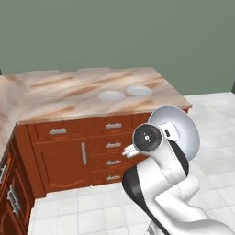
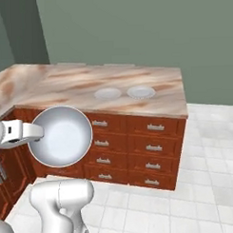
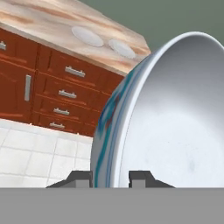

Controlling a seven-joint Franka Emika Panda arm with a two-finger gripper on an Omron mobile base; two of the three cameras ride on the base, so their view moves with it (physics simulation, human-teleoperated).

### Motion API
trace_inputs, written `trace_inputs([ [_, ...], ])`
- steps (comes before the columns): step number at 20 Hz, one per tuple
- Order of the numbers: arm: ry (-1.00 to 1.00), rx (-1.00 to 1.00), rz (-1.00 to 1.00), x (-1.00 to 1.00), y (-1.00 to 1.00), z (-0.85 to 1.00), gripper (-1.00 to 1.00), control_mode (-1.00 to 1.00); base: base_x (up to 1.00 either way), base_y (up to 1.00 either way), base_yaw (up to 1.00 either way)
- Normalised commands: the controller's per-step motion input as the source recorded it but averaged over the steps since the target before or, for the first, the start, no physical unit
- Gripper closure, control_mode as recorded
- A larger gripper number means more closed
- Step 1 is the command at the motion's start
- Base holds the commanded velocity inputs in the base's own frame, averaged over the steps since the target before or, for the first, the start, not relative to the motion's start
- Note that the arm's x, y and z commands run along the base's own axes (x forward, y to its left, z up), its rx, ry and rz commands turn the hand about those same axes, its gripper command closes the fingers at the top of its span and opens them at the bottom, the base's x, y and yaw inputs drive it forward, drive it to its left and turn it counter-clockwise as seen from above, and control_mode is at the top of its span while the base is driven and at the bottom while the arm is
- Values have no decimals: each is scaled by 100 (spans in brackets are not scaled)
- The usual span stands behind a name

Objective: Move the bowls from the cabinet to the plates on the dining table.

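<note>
The gripper [image 3: 110, 177] is pinched nearly closed on the rim of a bowl [image 3: 175, 118] (pale inside, blue-green streaks outside), held on edge short of the dining table [image 1: 69, 92], in front of its drawers. This looks like the carrying step — both plates [image 1: 111, 96] [image 1: 139, 91] sit bare near the table's far corner. Next: reach over the table, level the bowl, lower it onto a plate.

No text, label, brand, number or sign can be read anywhere.
</note>
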Motion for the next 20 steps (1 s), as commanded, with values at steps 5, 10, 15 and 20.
trace_inputs([
  [5,0,0,0,0,0,0,100,100,53,-20,-42],
  [10,0,0,0,0,0,0,100,100,68,-6,-32],
  [15,0,0,0,0,0,0,100,100,56,0,-22],
  [20,0,0,0,0,0,0,100,100,50,0,-19],
])
